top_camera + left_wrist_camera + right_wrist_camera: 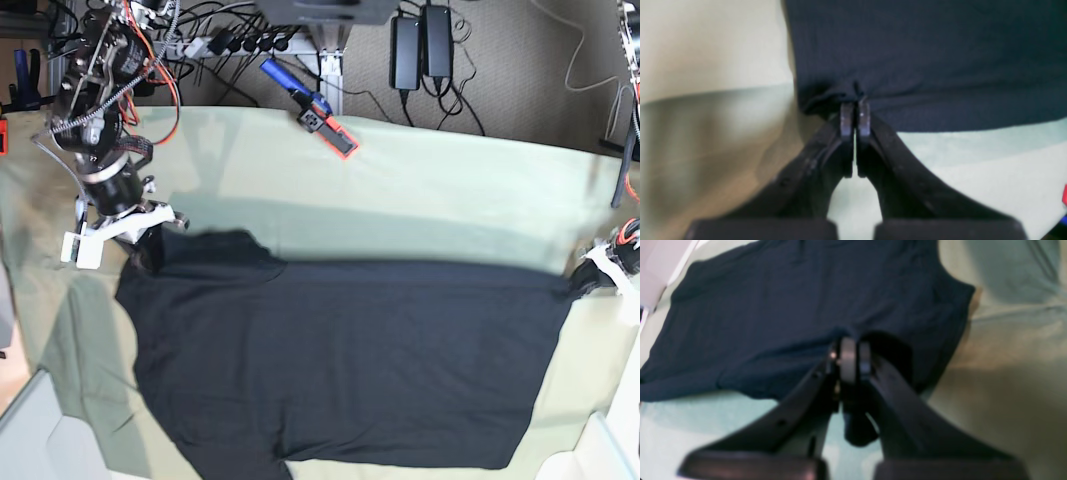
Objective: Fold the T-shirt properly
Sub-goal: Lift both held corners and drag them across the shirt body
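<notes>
The black T-shirt's far edge is held up off the pale green cloth [430, 200], stretched left to right. At the shirt's upper left corner, by a sleeve, my right gripper [150, 250] is shut on the fabric. The right wrist view shows that gripper [851, 351] pinching a fold of the T-shirt [790, 306], with a bit of cloth hanging between the fingers. My left gripper [590, 278] holds the shirt's upper right corner at the table's right edge. Seen from the left wrist, that gripper [855, 108] is shut on the edge of the T-shirt [923, 60].
A blue and orange tool [320, 110] lies on the cloth at the back. Cables and black power bricks [420, 45] sit behind the table. Pale containers stand at the front left corner [40, 430] and front right corner [600, 455].
</notes>
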Robot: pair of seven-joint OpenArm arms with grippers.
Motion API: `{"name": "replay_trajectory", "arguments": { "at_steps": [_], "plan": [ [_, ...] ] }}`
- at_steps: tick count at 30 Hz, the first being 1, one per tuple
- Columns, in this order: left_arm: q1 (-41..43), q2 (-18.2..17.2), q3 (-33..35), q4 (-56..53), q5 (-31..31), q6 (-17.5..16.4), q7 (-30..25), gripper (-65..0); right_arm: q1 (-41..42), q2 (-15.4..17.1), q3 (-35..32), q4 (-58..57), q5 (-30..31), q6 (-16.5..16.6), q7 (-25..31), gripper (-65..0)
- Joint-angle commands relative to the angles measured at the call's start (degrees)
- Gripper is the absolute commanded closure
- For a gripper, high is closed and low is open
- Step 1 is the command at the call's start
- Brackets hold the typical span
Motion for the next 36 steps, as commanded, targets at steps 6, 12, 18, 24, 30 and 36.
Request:
{"name": "replay_trajectory", "arguments": {
  "at_steps": [6,12,18,24,30,36],
  "plan": [
    [-7.7,-0.1,4.6,-4.0,4.3,-0.5,-6.3,0.0,7.8,1.2,0.2,-9.5,0.2,1.8,1.4,0.0],
    [-13.6,1.3,12.1,-10.4,10.3,-0.5,-14.4,0.0,15.0,4.2,0.2,-19.6,-0.2,2.1,1.4,0.0],
    [-17.7,1.5,13.2,-15.2,12.0,-0.5,-17.9,0.0,21.7,6.2,0.2,-29.3,-0.5,3.0,1.4,0.0],
    [-20.5,2.6,13.2,-19.1,12.0,-0.5,-18.0,-0.3,27.5,6.8,-1.8,-34.4,-1.8,4.0,1.5,0.0],
    [-20.6,3.8,13.2,-20.5,16.3,-0.5,-22.5,-10.9,31.6,6.8,-6.1,-37.2,-5.7,4.0,1.9,0.0],
    [-20.5,4.1,13.2,-20.5,17.6,-0.5,-23.1,-23.8,33.4,6.8,-8.8,-40.5,-9.5,4.0,4.8,0.0]
  ]
}}
